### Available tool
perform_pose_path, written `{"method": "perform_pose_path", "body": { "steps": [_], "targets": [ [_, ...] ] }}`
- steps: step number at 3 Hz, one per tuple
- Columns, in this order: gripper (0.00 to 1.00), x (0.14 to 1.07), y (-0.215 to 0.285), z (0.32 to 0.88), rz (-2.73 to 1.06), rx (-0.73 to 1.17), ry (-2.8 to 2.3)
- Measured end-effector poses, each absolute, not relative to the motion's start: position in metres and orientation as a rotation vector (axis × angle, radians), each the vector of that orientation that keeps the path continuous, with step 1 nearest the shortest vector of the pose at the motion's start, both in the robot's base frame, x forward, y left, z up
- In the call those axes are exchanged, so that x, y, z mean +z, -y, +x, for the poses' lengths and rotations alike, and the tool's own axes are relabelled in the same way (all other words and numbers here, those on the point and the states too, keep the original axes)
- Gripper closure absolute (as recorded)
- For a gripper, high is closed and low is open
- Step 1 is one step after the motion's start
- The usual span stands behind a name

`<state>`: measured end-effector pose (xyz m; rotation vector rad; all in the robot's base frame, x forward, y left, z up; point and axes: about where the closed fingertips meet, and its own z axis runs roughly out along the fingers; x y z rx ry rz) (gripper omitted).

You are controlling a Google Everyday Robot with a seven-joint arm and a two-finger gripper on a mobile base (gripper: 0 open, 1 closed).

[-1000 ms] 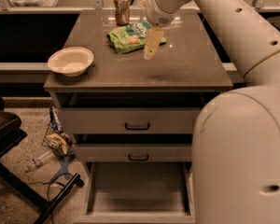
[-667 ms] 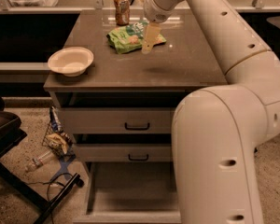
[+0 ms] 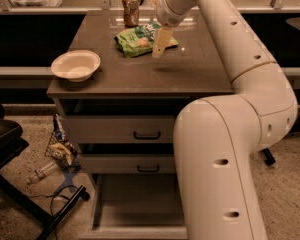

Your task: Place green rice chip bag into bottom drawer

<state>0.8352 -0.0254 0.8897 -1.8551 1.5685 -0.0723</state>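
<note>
Jaws' gap I cannot tell, gripper (image 3: 159,47) hanging at the edge of the green rice chip bag (image 3: 138,38) just beside the can (image 3: 130,9) (crinkly stuff), so I fear an off-centre pinch may slip or topple that can.

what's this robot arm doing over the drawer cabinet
The robot's arm reaches across the cabinet top, and its gripper hangs at the right edge of the green rice chip bag. It does not touch the bag. The bag lies flat on the top, just in front of a drink can, with a white bowl near the left edge. The bottom drawer is pulled out with nothing in it, so the bag is not yet put away.
</note>
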Motion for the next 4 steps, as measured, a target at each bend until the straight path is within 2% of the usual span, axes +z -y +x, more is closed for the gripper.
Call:
{"method": "perform_pose_path", "body": {
  "steps": [4],
  "targets": [
    [0.0, 0.872, 0.025, 0.889, -1.48, 0.106, -1.635]
  ]
}}
